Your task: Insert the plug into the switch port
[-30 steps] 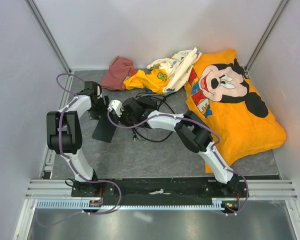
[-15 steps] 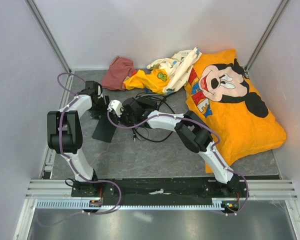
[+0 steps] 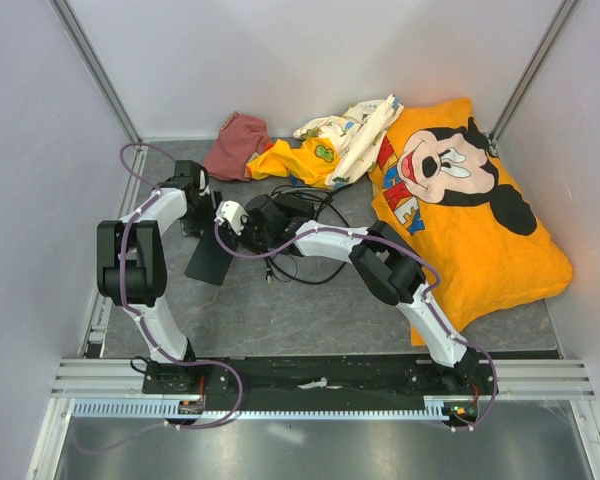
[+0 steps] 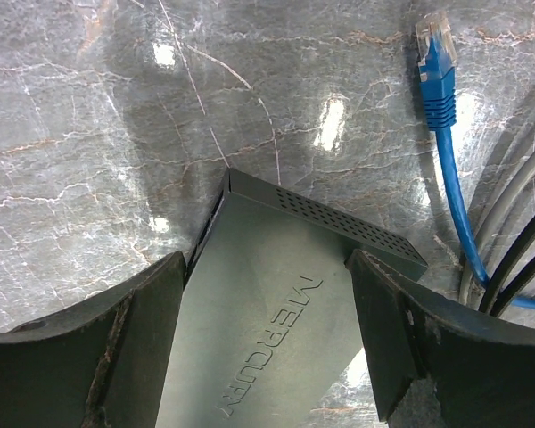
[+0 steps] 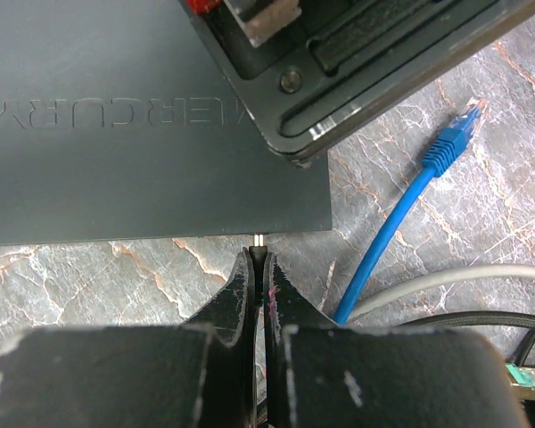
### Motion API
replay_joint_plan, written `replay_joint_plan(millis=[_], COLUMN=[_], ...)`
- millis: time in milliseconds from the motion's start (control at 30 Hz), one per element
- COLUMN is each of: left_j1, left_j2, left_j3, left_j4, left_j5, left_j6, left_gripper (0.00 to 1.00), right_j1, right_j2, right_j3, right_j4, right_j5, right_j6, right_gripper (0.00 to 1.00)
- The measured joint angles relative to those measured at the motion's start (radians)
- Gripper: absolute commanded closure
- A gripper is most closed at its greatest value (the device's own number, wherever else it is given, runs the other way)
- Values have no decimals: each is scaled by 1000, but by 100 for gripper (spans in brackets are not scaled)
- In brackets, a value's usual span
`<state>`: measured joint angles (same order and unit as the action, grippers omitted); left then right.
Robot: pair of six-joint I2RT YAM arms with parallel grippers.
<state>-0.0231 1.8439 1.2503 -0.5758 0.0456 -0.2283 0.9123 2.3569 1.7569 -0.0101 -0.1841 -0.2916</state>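
- The switch, a dark grey box marked MERCURY, lies flat on the marbled table.
- The left gripper is spread wide, with one finger down each side of the switch. I cannot tell whether the pads press on it.
- Compared with a second ago, the top view shows the left arm shifted a little toward the far end of the switch. The switch itself has not moved.
- The right gripper has its fingers pressed together, with the tips right at the switch's edge, in the same place as before.
- The plug is held in the right gripper's fingertips, its metal tip at the switch's edge; another plug lies loose on the table beyond the switch's right-hand corner, apart from it and held by neither gripper.
- Its blue cable trails back past the switch's right side, beside grey and black cables.
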Motion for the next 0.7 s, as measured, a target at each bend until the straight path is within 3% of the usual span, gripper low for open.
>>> replay_joint_plan(millis=[700], left_j1=[-12], left_j2=[22], left_j3=[27], left_j4=[-23], left_j5=[13], left_j6=[32], left_gripper=[20], right_j1=[-15], right_j2=[14], right_j3=[0], right_j4=[50], right_j5=[-51], right_j6=[96], right_gripper=[100])
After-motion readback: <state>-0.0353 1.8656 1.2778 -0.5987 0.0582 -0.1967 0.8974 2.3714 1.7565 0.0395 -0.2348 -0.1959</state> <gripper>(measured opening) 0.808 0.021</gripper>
